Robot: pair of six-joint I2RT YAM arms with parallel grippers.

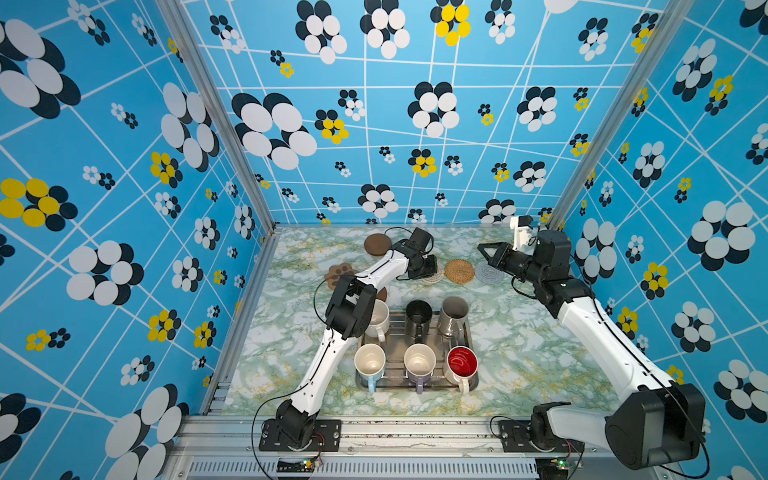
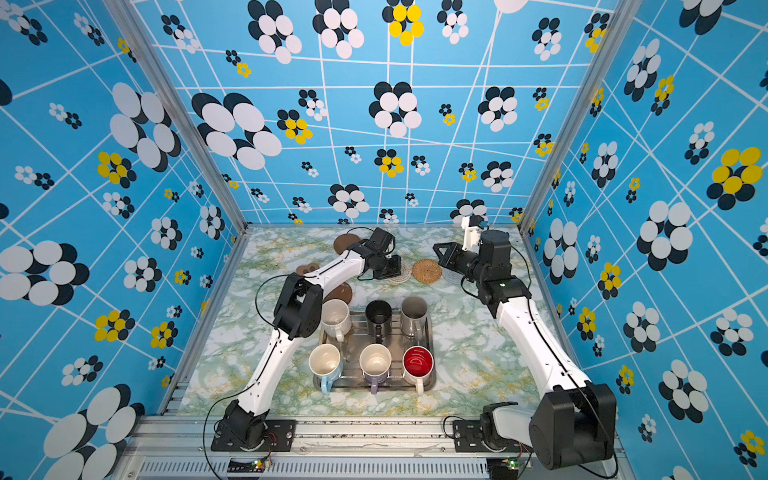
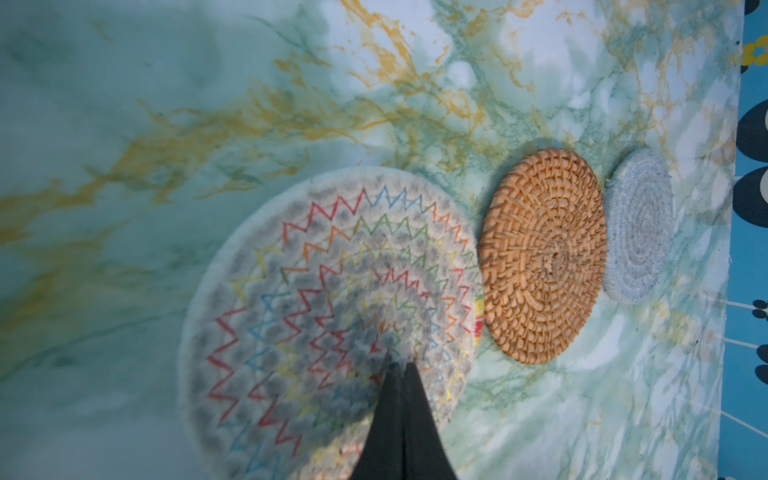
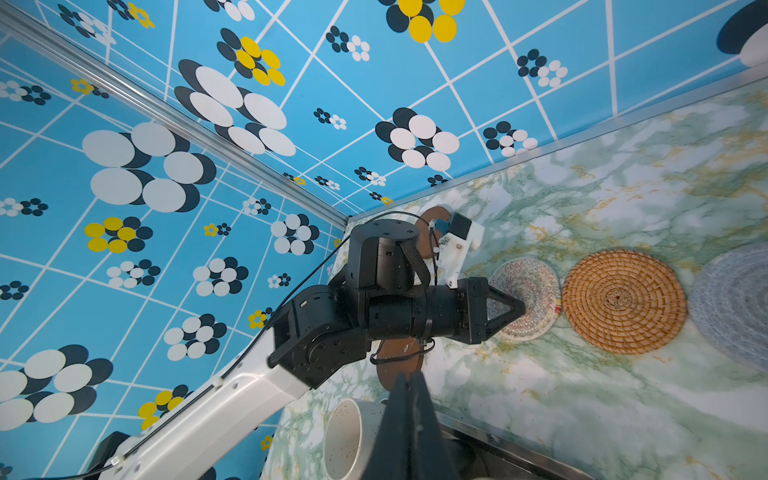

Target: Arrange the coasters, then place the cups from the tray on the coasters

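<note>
tray (image 1: 394, 337) sits front-centre on the table (image 1: 519, 332), all six mugs upright in it, two rows of three. back row: white speckled mug (image 1: 377, 319), black mug (image 1: 418, 312), grey-beige mug (image 1: 454, 311). front row: light blue mug (image 1: 369, 361), lilac mug (image 1: 419, 360), red-lined mug (image 1: 462, 360). all look empty.

left gripper (image 3: 399, 366) has its fingers pressed together, tips over the middle of the white crochet coaster (image 3: 328, 291), gripping nothing. rattan coaster (image 3: 542, 257) touches it, pale grey coaster (image 3: 638, 226) just beyond.

right gripper (image 1: 482, 247) is also closed and empty, raised near the grey one.

brown disc (image 1: 377, 244) sits at the back. paw coaster (image 1: 337, 274) and second brown disc (image 2: 340, 293) are part-hidden by the left arm (image 1: 324, 365).
</note>
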